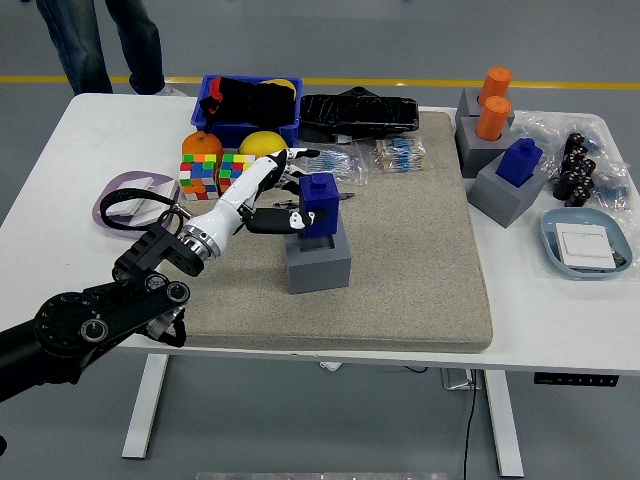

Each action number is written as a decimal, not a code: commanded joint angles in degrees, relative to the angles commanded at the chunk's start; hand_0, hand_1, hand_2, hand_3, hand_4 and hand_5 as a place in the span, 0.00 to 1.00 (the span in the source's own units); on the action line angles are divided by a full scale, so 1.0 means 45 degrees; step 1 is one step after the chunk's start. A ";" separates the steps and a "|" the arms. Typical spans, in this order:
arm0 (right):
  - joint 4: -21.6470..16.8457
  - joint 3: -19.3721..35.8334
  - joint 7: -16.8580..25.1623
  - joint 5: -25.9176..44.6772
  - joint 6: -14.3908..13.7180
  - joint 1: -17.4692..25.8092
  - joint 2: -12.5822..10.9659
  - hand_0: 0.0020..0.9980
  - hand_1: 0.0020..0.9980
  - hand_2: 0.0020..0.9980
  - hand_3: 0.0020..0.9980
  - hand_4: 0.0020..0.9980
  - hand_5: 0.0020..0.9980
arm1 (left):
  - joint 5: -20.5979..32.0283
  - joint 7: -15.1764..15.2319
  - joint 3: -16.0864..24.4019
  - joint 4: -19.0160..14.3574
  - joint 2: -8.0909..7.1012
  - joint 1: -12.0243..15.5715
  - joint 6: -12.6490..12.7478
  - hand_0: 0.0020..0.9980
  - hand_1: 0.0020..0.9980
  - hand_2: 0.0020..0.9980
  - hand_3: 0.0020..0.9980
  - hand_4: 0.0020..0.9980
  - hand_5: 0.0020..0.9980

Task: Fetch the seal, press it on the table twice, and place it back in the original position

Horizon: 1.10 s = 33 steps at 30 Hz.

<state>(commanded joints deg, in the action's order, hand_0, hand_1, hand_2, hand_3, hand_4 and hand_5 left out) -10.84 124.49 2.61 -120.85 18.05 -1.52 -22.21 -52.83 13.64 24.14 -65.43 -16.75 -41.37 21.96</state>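
A blue seal (pixel 321 203) stands over its grey holder block (pixel 318 264) on the beige mat (pixel 420 260), left of centre. Its lower end is just above the holder's top. My left hand (pixel 296 198), white with black fingertips, reaches in from the lower left. It is shut on the seal, thumb at its near left side and fingers (pixel 300 160) curled over its far side. The right arm is out of view.
Behind the hand are two colour cubes (pixel 218 176), an orange (pixel 201 144), a lemon (pixel 264 143) and a blue bin (pixel 250 105). At the right stand a second blue seal (pixel 519 160) in a grey holder, orange cylinders (pixel 493 103) and a blue dish (pixel 585 243). A person's legs (pixel 100 45) show at top left.
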 joint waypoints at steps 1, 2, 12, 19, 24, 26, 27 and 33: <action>0.0001 0.0003 0.0001 -0.0007 0.0001 0.0001 0.0002 0.91 0.81 0.81 0.80 0.99 0.70 | -0.0050 0.0013 0.0097 -0.0030 -0.0020 0.0023 0.0005 0.56 0.43 0.43 0.83 0.68 0.00; -0.0003 -0.0010 0.0001 0.0012 0.0006 0.0006 0.0006 0.91 0.81 0.81 0.80 0.99 0.70 | -0.0074 0.0046 0.0237 -0.0063 -0.0051 0.0060 0.0018 0.56 0.43 0.42 0.83 0.68 0.00; -0.0008 0.0000 -0.0003 0.0012 0.0016 0.0042 0.0029 0.91 0.81 0.81 0.80 0.99 0.70 | -0.0307 0.0440 0.1640 0.0246 -0.0486 0.0556 0.0276 0.56 0.44 0.42 0.83 0.69 0.00; -0.0006 0.0048 0.0013 -0.0028 0.0007 0.0065 0.0046 0.91 0.81 0.81 0.80 0.99 0.70 | -0.0328 0.0715 0.2066 0.0978 -0.0795 0.0976 0.0474 0.56 0.44 0.42 0.83 0.69 0.00; -0.0015 0.0022 0.0028 -0.0002 0.0017 0.0064 0.0047 0.91 0.81 0.81 0.80 0.99 0.70 | -0.0152 0.0924 0.1873 0.1386 -0.0852 0.1215 0.0557 0.57 0.44 0.42 0.83 0.69 0.00; -0.0017 -0.0015 0.0032 0.0010 0.0025 0.0066 0.0043 0.91 0.81 0.81 0.80 0.99 0.70 | -0.0071 0.1019 0.1783 0.1529 -0.0827 0.1319 0.0583 0.57 0.44 0.42 0.83 0.69 0.00; -0.0017 -0.0024 0.0035 0.0016 0.0025 0.0068 0.0044 0.91 0.81 0.81 0.80 0.99 0.70 | -0.0016 0.1093 0.1720 0.1624 -0.0807 0.1368 0.0619 0.57 0.44 0.42 0.83 0.69 0.00; -0.0018 -0.0103 0.0045 0.0041 0.0045 0.0079 0.0048 0.91 0.81 0.81 0.80 0.98 0.70 | 0.0265 0.1347 0.1377 0.2102 -0.0700 0.1510 0.0709 0.57 0.45 0.42 0.83 0.69 0.00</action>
<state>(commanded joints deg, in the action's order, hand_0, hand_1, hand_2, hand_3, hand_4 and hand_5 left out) -10.92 124.02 2.81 -120.66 18.25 -1.16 -21.99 -51.64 19.70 30.34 -55.97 -19.90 -34.58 25.15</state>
